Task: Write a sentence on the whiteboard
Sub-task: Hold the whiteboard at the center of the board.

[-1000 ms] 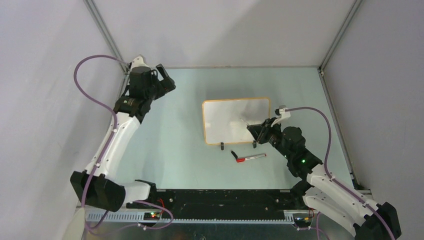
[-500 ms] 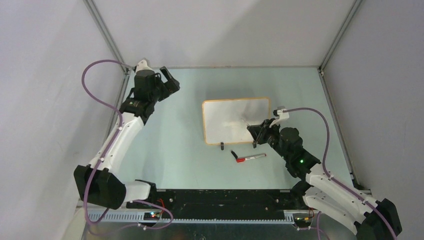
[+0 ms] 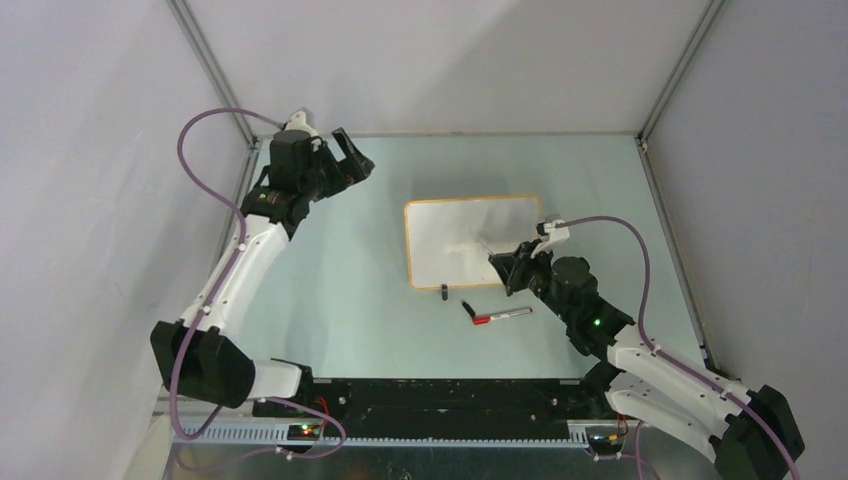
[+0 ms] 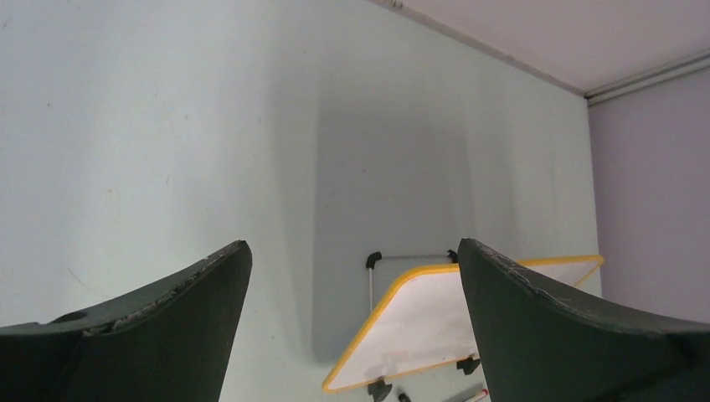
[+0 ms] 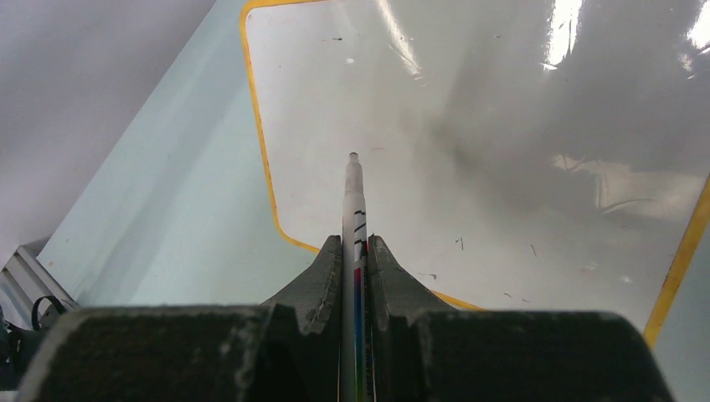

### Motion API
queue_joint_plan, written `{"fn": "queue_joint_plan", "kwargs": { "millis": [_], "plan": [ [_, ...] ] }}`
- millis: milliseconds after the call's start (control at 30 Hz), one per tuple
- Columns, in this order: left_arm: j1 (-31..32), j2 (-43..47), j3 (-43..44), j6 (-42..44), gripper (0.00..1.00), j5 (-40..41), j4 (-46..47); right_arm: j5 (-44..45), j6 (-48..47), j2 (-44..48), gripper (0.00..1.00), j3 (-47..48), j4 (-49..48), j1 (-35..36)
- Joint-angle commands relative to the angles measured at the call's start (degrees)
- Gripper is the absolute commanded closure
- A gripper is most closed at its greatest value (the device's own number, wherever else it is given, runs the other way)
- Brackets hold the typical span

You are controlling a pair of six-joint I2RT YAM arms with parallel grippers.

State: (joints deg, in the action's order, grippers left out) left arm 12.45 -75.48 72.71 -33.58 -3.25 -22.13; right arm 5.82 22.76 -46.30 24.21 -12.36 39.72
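The whiteboard (image 3: 470,240) with its orange frame stands mid-table on two black clip feet; it also shows in the left wrist view (image 4: 435,327) and the right wrist view (image 5: 519,134). Its face bears only faint smudges; no sentence is visible. My right gripper (image 3: 508,268) is at the board's near right corner, shut on a white marker (image 5: 354,209) whose tip points at the board's lower left area (image 5: 352,157). My left gripper (image 3: 350,160) is open and empty, raised at the far left, well away from the board.
A red-capped marker (image 3: 503,315) lies on the table just in front of the board, with a small black cap (image 3: 466,307) beside it. The enclosure walls stand close on the left, back and right.
My left gripper has swung right and slightly back, toward the far wall. My right gripper has stayed almost in place with the marker.
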Motion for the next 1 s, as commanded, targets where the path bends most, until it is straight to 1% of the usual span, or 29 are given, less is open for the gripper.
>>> {"fn": "queue_joint_plan", "kwargs": {
  "millis": [0, 33, 67, 100, 133, 167, 267, 367, 467, 533, 600, 667, 800, 867, 900, 933, 967],
  "plan": [
    [0.3, -0.8, 5.6, 0.4, 0.01, 1.6, -7.2, 2.6, -2.6, 0.1, 1.00, 0.1, -3.0, 1.4],
    [0.4, -0.8, 6.3, -0.2, 0.01, 4.2, -8.7, 3.1, -2.7, 0.0, 1.00, 0.2, -3.1, 1.8],
    [0.7, -0.7, 6.8, -0.2, 0.01, 4.1, -10.6, 3.2, -3.1, -0.1, 1.00, 0.2, -3.2, 2.0],
    [0.9, -0.1, 6.5, 0.2, 0.01, 1.1, -10.6, 3.5, -3.3, -0.1, 1.00, 0.2, -3.3, 2.3],
    [1.2, 0.3, 4.9, 0.3, 0.01, 1.0, -9.9, 3.6, -3.5, -0.1, 1.00, 0.1, -3.4, 2.4],
    [2.3, 1.7, 3.7, -0.1, 0.01, 3.6, -8.7, 4.0, -3.8, -0.3, 1.00, -0.1, -3.8, 2.7],
    [4.5, 4.1, -4.1, -1.5, 0.01, 9.9, -4.5, 4.3, -4.1, -0.8, 1.00, -0.2, -4.1, 3.1],
    [6.0, 4.3, -6.8, -1.9, 0.01, 15.9, -2.8, 4.7, -4.4, -1.3, 1.00, -0.2, -4.3, 3.5],
    [7.0, 3.7, -8.0, -2.0, 0.01, 18.1, -1.0, 5.7, -4.8, -2.0, 1.00, -0.2, -4.6, 3.7],
    [7.6, 3.8, -10.3, -2.1, 0.01, 17.4, 3.2, 5.8, -4.7, -2.4, 1.00, -0.2, -4.8, 3.9],
    [7.8, 4.6, -13.0, -4.1, 0.01, 18.9, 6.8, 5.6, -4.6, -2.7, 1.00, -0.2, -5.3, 4.0],
    [7.9, 5.9, -16.7, -4.2, 0.01, 20.2, 11.5, 5.2, -4.7, -3.0, 1.00, -0.2, -5.9, 4.2],
    [8.1, 9.3, -23.8, -0.3, 0.01, 22.6, 19.4, 6.0, -4.6, -2.6, 1.00, -0.2, -5.1, 4.4],
    [8.2, 10.7, -27.9, 2.2, 0.01, 21.4, 27.0, 6.9, -4.9, -2.9, 1.00, -0.2, -5.2, 4.4],
    [8.1, 11.0, -30.3, 3.4, 0.01, 20.8, 28.8, 7.2, -4.9, -3.3, 1.00, -0.2, -5.2, 4.5],
    [8.1, 11.0, -31.2, 3.6, 0.01, 19.9, 31.2, 7.3, -5.0, -3.5, 1.00, -0.2, -5.4, 4.5],
    [8.1, 10.2, -31.6, 3.1, 0.01, 18.8, 31.6, 7.2, -5.1, -3.8, 1.00, -0.2, -5.6, 4.5]
  ]
}}
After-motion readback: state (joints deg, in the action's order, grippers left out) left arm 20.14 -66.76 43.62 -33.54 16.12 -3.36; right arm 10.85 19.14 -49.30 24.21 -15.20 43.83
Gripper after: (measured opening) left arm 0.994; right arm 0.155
